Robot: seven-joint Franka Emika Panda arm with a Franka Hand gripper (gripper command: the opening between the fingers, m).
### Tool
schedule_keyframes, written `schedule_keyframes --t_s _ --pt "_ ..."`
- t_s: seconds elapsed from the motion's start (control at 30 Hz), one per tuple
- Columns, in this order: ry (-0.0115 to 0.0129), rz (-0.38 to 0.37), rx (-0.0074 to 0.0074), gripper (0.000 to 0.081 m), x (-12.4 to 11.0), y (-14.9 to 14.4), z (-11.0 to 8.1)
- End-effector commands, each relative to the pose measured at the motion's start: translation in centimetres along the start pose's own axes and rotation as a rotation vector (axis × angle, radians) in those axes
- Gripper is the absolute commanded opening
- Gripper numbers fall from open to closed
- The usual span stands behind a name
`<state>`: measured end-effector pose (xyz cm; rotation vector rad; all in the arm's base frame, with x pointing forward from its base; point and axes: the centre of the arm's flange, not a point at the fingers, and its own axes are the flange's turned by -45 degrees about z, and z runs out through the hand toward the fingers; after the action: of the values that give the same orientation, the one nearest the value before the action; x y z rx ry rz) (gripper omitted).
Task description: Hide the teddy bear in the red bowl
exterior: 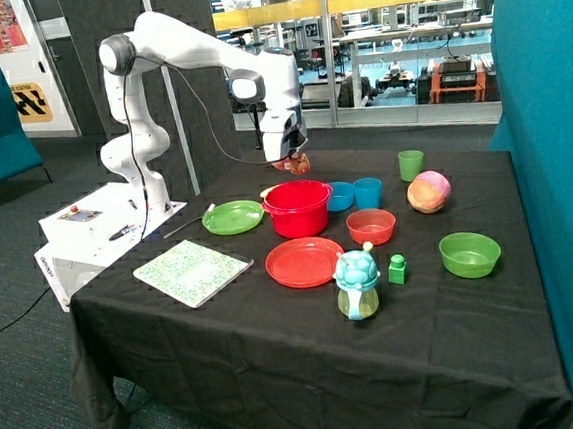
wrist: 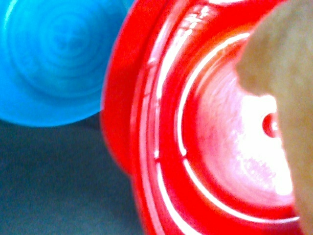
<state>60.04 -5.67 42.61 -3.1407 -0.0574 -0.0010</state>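
The teddy bear (exterior: 296, 163), a small brown-orange plush, hangs in my gripper (exterior: 290, 156) just above the far rim of the red bowl (exterior: 297, 212). The gripper is shut on it. The bowl is deep and bright red and stands mid-table. In the wrist view I look down into the bowl's shiny inside (wrist: 220, 147), which holds nothing. The bear's brown plush (wrist: 286, 73) covers one side of that view. My fingers do not show there.
A blue bowl (exterior: 340, 196) (wrist: 54, 58) and blue cup (exterior: 368, 192) stand right beside the red bowl. Around it are a green plate (exterior: 233, 217), red plate (exterior: 304, 261), small orange-red bowl (exterior: 371, 226), pink-yellow ball (exterior: 429, 191), green cup (exterior: 412, 164), green bowl (exterior: 470, 254), teal toy (exterior: 357, 285) and patterned book (exterior: 192, 271).
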Motion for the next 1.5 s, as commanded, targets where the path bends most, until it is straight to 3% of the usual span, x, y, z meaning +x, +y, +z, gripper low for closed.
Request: schedule_keyframes --t_s 0.0,0.3,0.73,1.33,1.37,1.47 --pt "-0.0006 0.014 -0.0004 0.0000 1.7 2.7 1.4" --pt "-0.0006 0.016 -0.0004 0.0000 2.5 3.5 4.6" --pt "-0.0006 0.014 -0.0004 0.0000 4.2 4.2 6.7" --pt "-0.0006 0.018 -0.0004 0.0000 1.8 4.8 10.1" --pt "-0.0006 0.012 -0.0004 0.0135 1.7 4.8 10.3" --pt "-0.0006 0.011 -0.0004 0.0325 1.5 4.9 10.4"
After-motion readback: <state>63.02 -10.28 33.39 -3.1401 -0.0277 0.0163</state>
